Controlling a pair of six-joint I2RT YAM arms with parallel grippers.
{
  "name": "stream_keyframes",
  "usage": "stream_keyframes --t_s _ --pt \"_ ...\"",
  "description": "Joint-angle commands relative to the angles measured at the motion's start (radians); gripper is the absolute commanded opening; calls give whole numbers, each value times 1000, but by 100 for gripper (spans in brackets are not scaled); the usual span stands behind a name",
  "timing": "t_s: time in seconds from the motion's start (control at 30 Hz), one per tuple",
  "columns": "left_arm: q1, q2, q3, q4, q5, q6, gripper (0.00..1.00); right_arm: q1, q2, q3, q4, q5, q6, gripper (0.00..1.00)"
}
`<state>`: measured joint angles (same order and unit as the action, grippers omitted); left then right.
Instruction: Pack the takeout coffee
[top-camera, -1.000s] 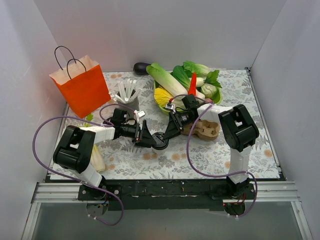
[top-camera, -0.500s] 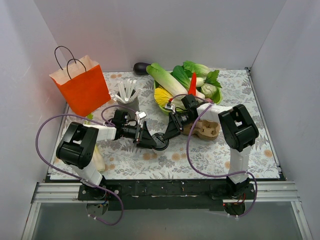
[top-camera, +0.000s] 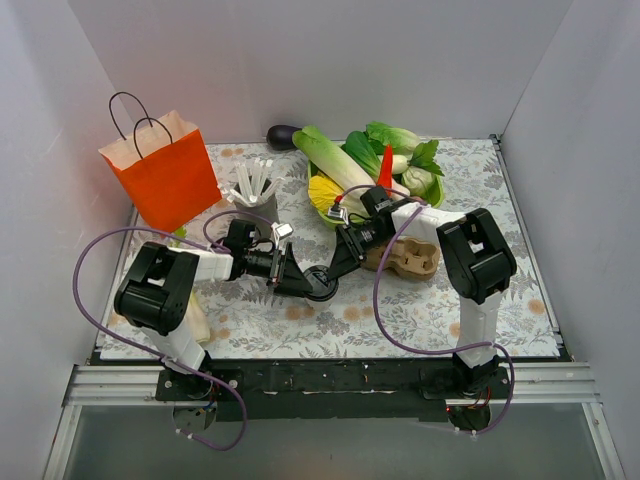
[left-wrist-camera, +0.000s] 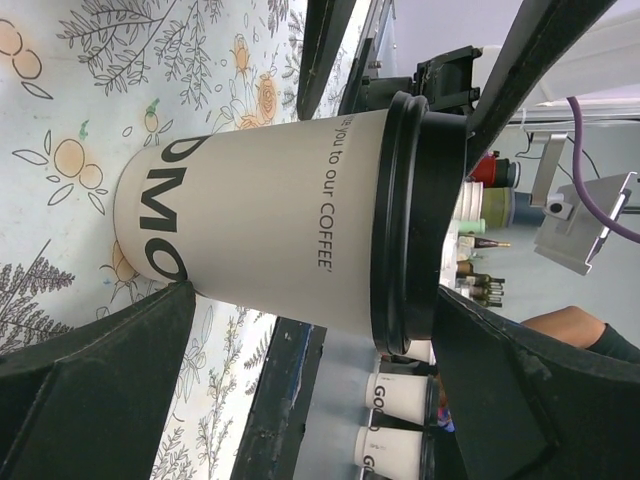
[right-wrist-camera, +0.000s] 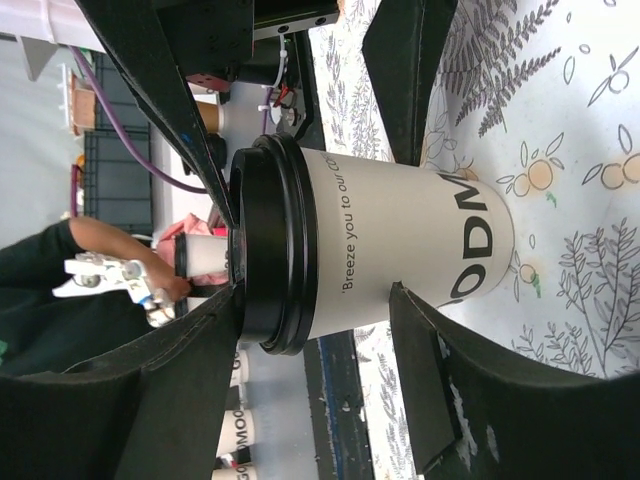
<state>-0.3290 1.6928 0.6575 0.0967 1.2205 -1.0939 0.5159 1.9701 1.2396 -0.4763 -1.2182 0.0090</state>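
The takeout coffee (top-camera: 322, 287), a cream-white paper cup with a black lid, stands upright on the flowered mat at the table's middle. My left gripper (top-camera: 293, 277) reaches it from the left and my right gripper (top-camera: 337, 268) from the upper right. Both are rolled on their side and open. In the left wrist view the cup (left-wrist-camera: 270, 235) fills the gap just beyond my left gripper (left-wrist-camera: 315, 300). In the right wrist view the cup (right-wrist-camera: 390, 245) sits just beyond my right gripper (right-wrist-camera: 315, 300). The brown pulp tray (top-camera: 408, 258) lies to the cup's right.
An orange paper bag (top-camera: 170, 180) stands at the back left. A grey cup of white sticks (top-camera: 255, 195) is beside it. A bowl of vegetables (top-camera: 370, 165) and a dark eggplant (top-camera: 283, 133) are at the back. A pale vegetable (top-camera: 192, 318) lies by the left arm.
The left arm's elbow has shifted slightly to the right. The cup and both grippers stay where they were.
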Motion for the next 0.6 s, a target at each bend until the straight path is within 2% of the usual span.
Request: stream_keyframes --t_s 0.0,0.2,0.27,0.37,0.43,0.57 --pt "-2 -45 28 -69 -96 112 98 16 19 37 -2 74 -93 69" --pt "-11 -171 50 -91 -96 78 98 18 -23 9 48 16 -17 79" --pt "-27 -197 33 -143 -110 88 98 16 -28 0 59 6 12 82" --pt "-44 -223 -5 -166 -115 100 98 16 -36 -3 61 3 23 85" --pt "-54 -235 -7 -189 -115 115 98 16 -48 0 59 2 26 93" --pt "-70 -236 7 -216 -147 126 98 16 -74 0 45 28 16 96"
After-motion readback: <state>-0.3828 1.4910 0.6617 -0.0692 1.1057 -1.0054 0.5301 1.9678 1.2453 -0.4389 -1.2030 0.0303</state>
